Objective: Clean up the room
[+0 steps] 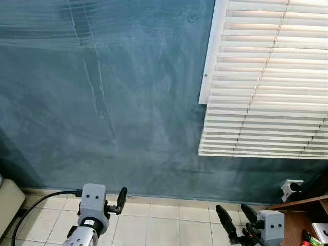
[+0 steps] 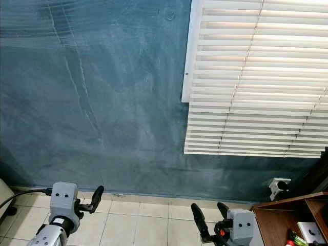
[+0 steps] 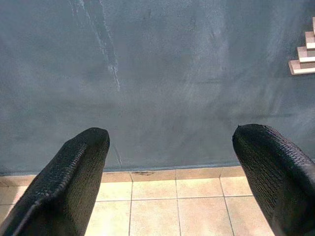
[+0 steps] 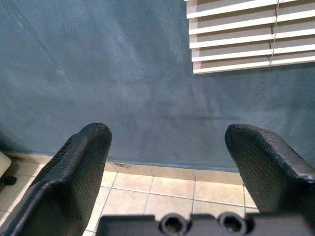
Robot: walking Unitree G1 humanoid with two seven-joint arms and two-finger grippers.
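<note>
Both grippers, left (image 1: 121, 199) and right (image 1: 237, 221), jaws apart and empty, face the blue-grey plaster wall (image 1: 102, 102); brown wooden shelf (image 1: 300, 218) nearer the right

Teal wall (image 1: 102, 102), white blinds (image 1: 266, 77), beige tiled floor (image 1: 164, 225).

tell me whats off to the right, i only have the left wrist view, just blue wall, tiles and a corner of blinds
Observer: A wooden shelf stands at the far right, against the wall.
Operator: anything on it
Observer: Small items, one red and green; too small to identify.
Operator: and on the left
Observer: A cream object sits at the left edge, with a black cable running from the left gripper beside it.
Operator: right fingers open
Observer: Yes, the right gripper is spread wide and empty, facing the wall below the blinds.
</note>
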